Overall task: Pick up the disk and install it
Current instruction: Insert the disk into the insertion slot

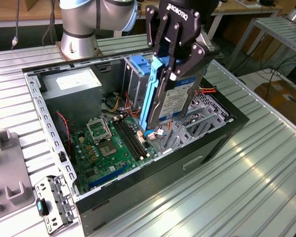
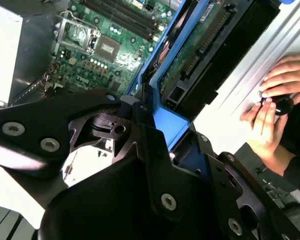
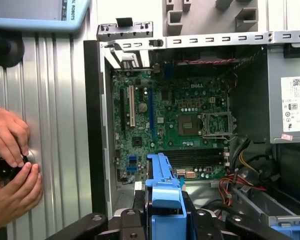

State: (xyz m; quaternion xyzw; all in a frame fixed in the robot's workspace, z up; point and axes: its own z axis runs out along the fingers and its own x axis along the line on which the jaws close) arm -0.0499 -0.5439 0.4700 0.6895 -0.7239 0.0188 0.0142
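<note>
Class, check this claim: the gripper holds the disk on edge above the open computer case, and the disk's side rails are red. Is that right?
No. The exterior view shows blue rails, not red. The gripper does hold the disk on edge above the open computer case.

The exterior view looks down at a slant, from some distance, into the open computer case [image 1: 153, 180]. Both wrist views look along the gripper [image 3: 162, 225] [image 2: 165, 135] from very near, and share the motherboard [image 3: 175, 120] [image 2: 105, 45] and the disk [image 3: 162, 180] [image 2: 200, 45].
</note>
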